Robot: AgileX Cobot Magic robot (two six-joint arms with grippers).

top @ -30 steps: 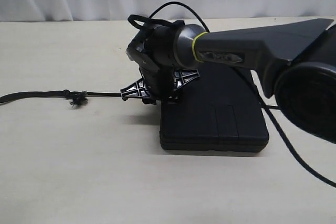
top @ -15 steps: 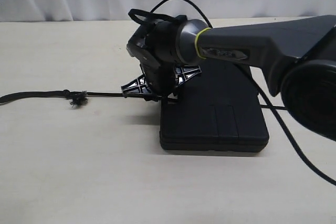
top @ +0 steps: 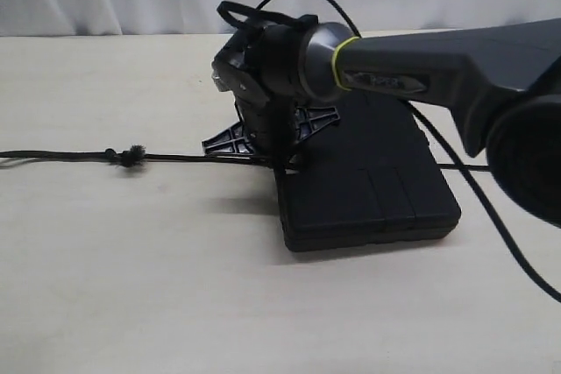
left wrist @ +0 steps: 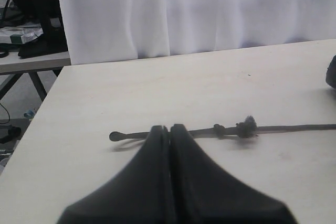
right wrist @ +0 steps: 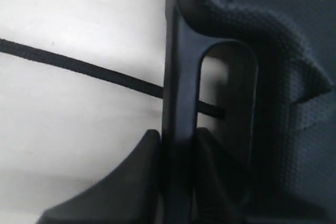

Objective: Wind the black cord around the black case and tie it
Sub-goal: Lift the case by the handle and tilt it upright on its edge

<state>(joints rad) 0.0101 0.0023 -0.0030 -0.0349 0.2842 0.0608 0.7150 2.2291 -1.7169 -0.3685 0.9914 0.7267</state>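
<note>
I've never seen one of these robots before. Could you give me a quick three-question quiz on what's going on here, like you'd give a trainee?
1. True or false: the right gripper is clamped on the handle bar of the black case.
2. Near that handle bar, the black cord: A) passes beneath the bar; B) lies across the lid; C) is wound twice around the case.
3. Fill in: the jaws of the left gripper are ____ (open or shut).
Key: 1 true; 2 A; 3 shut.
</note>
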